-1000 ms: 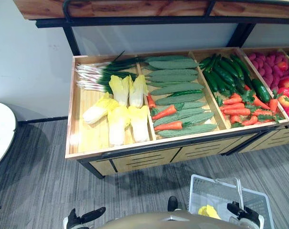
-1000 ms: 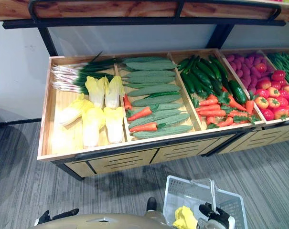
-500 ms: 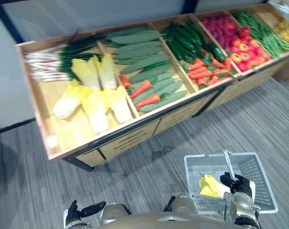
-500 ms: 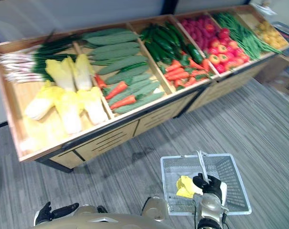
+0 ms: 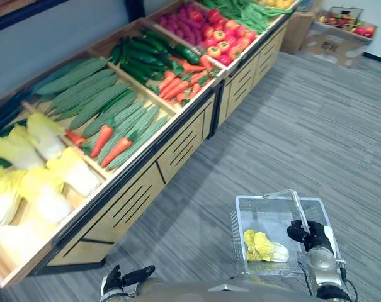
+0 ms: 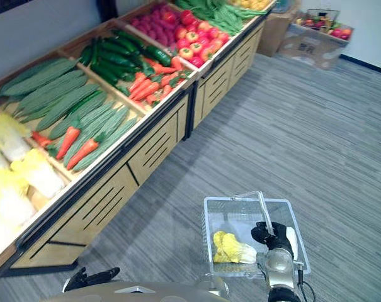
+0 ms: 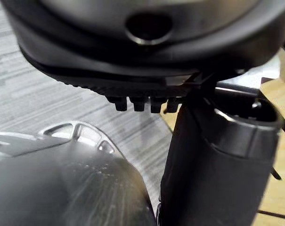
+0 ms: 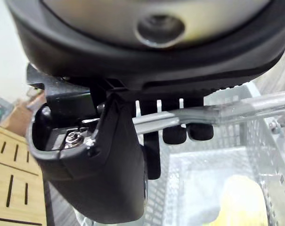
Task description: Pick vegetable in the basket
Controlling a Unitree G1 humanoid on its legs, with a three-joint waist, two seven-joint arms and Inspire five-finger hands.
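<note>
In the left eye view the whole picture has swung compared with half a second ago, so the camera turned and the things did not move. The long wooden vegetable stand now runs away on the left of the right hand, so I judge that the picking is finished. The pale mesh basket hangs under this hand. The yellow leafy cabbage lies inside it, just below the hand and toward the body side. The left hand hangs low with relaxed fingers, holding nothing. In the right wrist view the fingers are curled around the metal handle, with the cabbage beneath them.
</note>
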